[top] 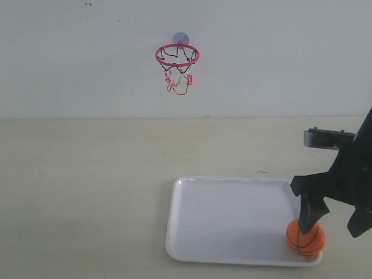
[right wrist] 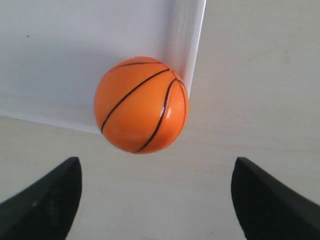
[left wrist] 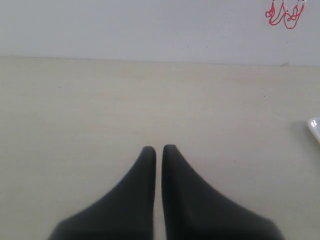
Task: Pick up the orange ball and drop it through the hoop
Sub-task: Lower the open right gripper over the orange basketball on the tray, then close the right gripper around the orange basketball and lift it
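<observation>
At the near right corner of the white rectangular plastic tray (top: pixel 232 221), the small orange ball (top: pixel 306 239) with thin black seams rests against the rim. Just above it hangs the right black gripper (right wrist: pixel 156 165), jaws spread wide and gripping nothing. The left black gripper (left wrist: pixel 158 150) is clenched empty over the pale beige table (top: pixel 87 192). Well apart, the red-ringed hoop (top: pixel 177 56) with its string net sits on the white wall

The matte black left gripper (left wrist: pixel 159 150) had two smooth fingers (left wrist: pixel 135 200), broad at the base and tapering to rounded tips. The black right gripper (right wrist: pixel 157 162) bore fingers of the same plain finish. Its angular black arm (top: pixel 354 168) carried a small grey box-shaped housing (top: pixel 328 138).
</observation>
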{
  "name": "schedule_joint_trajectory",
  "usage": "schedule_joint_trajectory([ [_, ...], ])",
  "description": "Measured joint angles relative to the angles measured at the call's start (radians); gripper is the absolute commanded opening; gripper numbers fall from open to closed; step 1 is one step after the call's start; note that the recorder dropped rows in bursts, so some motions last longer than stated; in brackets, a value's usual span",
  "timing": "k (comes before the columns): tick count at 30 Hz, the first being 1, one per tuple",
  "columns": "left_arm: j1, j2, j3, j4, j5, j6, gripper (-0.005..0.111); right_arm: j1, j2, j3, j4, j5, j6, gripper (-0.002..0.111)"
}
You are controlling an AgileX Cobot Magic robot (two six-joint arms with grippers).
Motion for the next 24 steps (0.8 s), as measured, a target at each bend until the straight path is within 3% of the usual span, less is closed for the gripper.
schedule_joint_trajectory([
  [16,0.000,0.000,0.000,0.000,0.000,0.000,0.004,0.000,0.093,0.000,0.101,-0.123,0.002,0.076],
  [24,0.000,0.000,0.000,0.000,0.000,0.000,0.004,0.000,0.093,0.000,0.134,-0.154,0.002,0.050],
])
